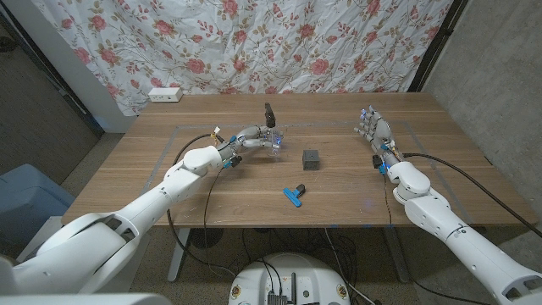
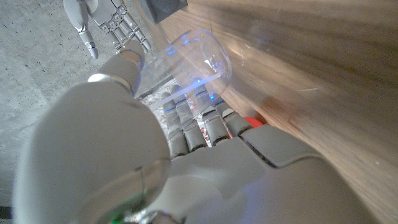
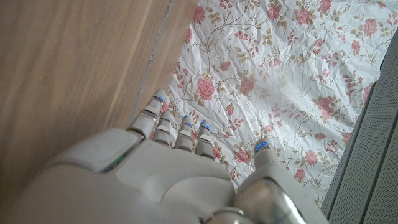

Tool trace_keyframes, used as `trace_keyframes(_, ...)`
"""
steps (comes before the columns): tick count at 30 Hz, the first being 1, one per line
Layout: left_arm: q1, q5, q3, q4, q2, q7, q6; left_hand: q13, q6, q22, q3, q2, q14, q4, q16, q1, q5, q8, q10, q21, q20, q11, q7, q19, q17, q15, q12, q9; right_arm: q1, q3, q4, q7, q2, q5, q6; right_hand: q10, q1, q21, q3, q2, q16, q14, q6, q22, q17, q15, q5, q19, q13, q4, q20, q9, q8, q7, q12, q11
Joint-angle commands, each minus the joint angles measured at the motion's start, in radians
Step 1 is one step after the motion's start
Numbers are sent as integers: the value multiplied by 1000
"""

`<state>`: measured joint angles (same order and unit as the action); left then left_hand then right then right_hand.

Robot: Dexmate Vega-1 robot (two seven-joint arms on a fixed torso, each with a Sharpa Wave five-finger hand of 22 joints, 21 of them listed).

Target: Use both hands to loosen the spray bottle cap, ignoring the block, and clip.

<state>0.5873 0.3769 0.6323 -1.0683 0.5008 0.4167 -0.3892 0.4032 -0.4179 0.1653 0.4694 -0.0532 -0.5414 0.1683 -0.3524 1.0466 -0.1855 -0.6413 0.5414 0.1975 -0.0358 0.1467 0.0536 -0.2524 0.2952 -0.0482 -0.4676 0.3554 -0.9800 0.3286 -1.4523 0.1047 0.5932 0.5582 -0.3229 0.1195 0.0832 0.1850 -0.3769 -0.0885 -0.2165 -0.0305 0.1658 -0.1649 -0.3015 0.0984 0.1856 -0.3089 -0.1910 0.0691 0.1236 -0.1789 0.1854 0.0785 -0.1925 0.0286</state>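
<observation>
A clear spray bottle [image 1: 271, 137] with a black spray cap [image 1: 269, 113] stands upright at the table's far middle. My left hand [image 1: 250, 139] grips its body from the left; in the left wrist view the fingers [image 2: 199, 121] and thumb wrap the clear bottle [image 2: 196, 59]. My right hand [image 1: 373, 130] stands apart at the far right, fingers spread and holding nothing, well clear of the bottle. It also shows far off as the right hand [image 2: 106, 22] in the left wrist view. The right hand [image 3: 180, 155] shows spread against the floral curtain in its own wrist view.
A dark grey block [image 1: 311, 158] sits just right of the bottle, and a blue clip [image 1: 294, 195] lies nearer the front. A white power strip [image 1: 165, 95] lies at the far left edge. A floral curtain [image 1: 279, 42] hangs behind the table [image 1: 440, 186].
</observation>
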Motion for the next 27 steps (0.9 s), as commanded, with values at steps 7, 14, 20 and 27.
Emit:
trace_keyframes(7,0,-40,9,-81,24,-43,35,22,-5,6,-22,34,-11,-4,-19,12,-7,-24,36,5,-46,18,-3,-20,21,-138,-24,15,-60,-20,-182,100,76,-94,76,3,38,5,-10,14,-1,-1,13,-5,7,9,8,-1,-1,38,2,-3,13,-5,-4,0)
trace_keyframes(14,5,-50,11,-121,40,-51,59,32,-6,6,-34,38,-8,-3,-22,14,-8,-35,35,4,-47,14,-8,-22,28,-136,-31,22,-79,-18,-293,190,127,-197,185,8,75,7,-16,39,0,-7,43,-5,17,14,7,-6,-1,76,1,-5,25,6,-6,5)
trace_keyframes(20,12,-68,11,-175,67,-67,94,39,-4,6,-42,42,-5,-3,-24,15,-9,-42,31,3,-45,12,-11,-23,34,-136,-35,26,-85,-12,-364,218,169,-274,267,13,89,9,-17,53,3,-3,50,-5,22,18,5,-16,-1,90,0,-6,28,5,-8,6)
trace_keyframes(27,17,-87,9,-204,77,-97,113,47,-3,6,-51,51,-4,-8,-28,11,-10,-51,30,1,-46,11,-11,-23,41,-134,-39,30,-83,-11,-427,229,196,-329,322,-1,105,9,-18,66,6,3,44,-5,26,22,3,-17,-1,101,-1,-7,25,4,-2,11)
